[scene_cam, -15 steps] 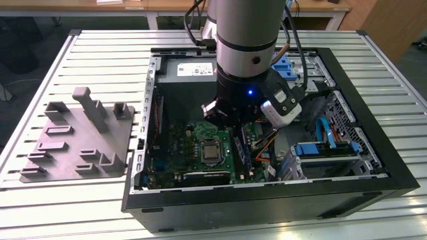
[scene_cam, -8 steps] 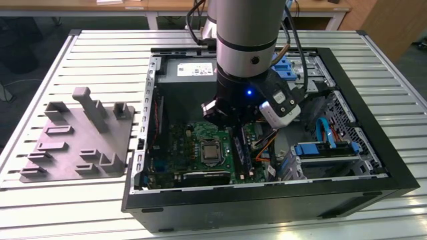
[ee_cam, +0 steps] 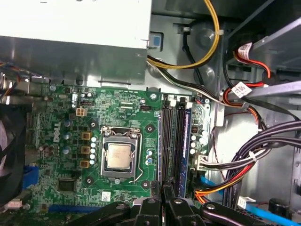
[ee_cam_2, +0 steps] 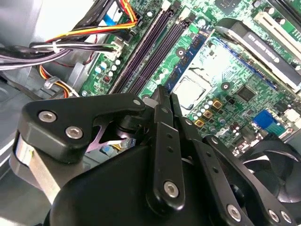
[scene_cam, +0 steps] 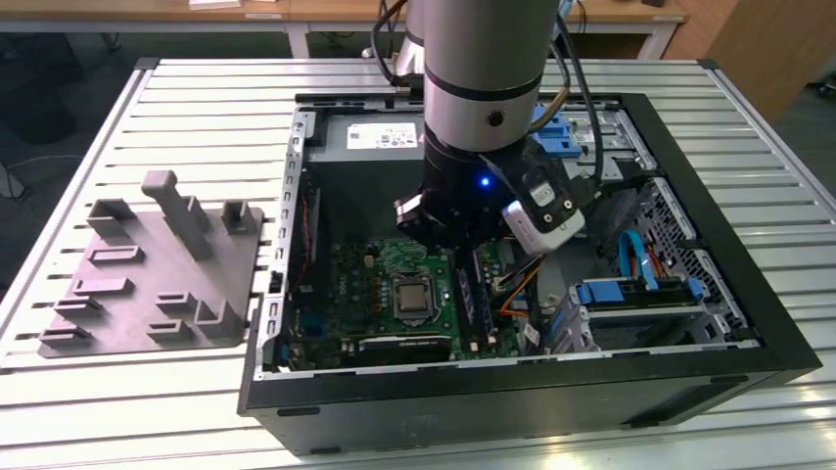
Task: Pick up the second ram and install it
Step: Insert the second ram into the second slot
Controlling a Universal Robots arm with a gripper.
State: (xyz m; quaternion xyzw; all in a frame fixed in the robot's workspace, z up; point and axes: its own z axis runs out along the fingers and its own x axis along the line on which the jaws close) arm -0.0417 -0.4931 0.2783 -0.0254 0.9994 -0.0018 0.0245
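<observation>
Your second ram (ee_cam_2: pixel 190 59) stands on edge between the CPU socket (ee_cam_2: pixel 187 90) and the dark memory slots (ee_cam_2: pixel 141 49), running straight out ahead of the gripper (ee_cam_2: pixel 168 94). From that I judge the pick-up done and the module not yet set in its slot. It is still to be pressed home. The fingers are drawn together to a thin slit in line with the module, with it clamped between them. Bundled cables (ee_cam_2: pixel 70 47) lie beyond the slots.
</observation>
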